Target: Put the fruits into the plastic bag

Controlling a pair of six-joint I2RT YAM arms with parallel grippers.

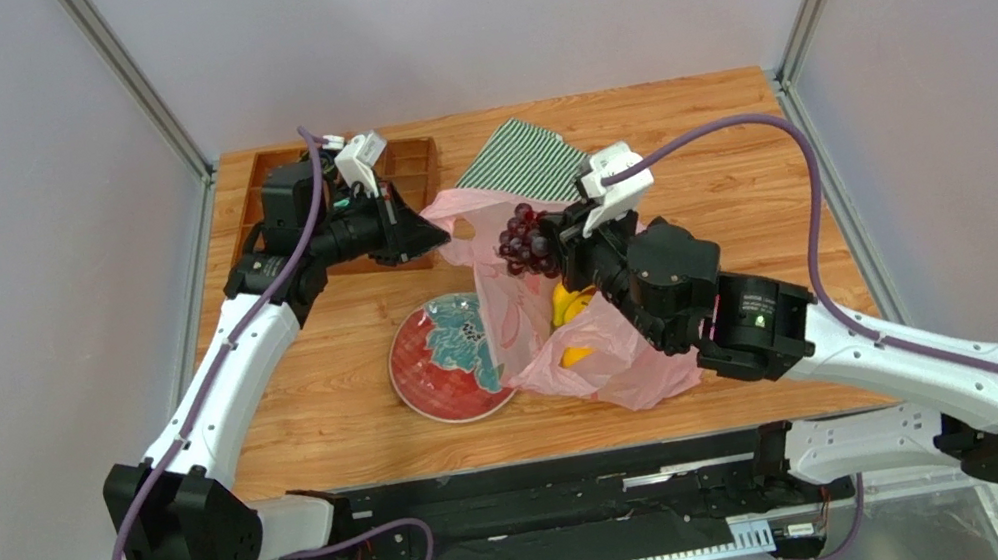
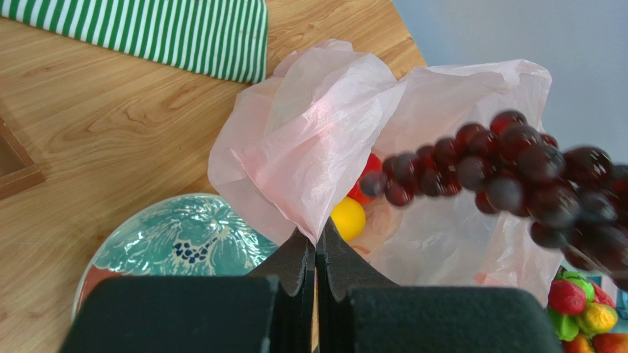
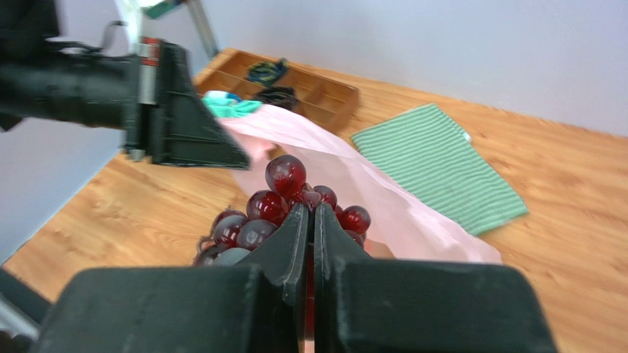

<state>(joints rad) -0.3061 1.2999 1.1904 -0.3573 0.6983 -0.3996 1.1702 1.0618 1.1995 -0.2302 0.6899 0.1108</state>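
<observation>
Wooden table (image 1: 751,200), near to far: the red floral plate (image 1: 423,377) sits touching the pink plastic bag (image 1: 618,359), where yellow and red fruits (image 2: 348,218) already lie. Your right gripper (image 1: 560,240), jaws clamped on the grape bunch (image 1: 524,238), hangs it just above the bag's mouth, so the release looks to run straight down. Beyond, your left gripper (image 1: 429,236), jaws pinched tight on the bag's rim, lifts it open. Farthest back lies the striped cloth (image 1: 524,162).

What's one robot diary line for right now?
left claw: shut on bag edge | right claw: shut on grapes, over bag mouth | yellow fruit: inside bag
</observation>
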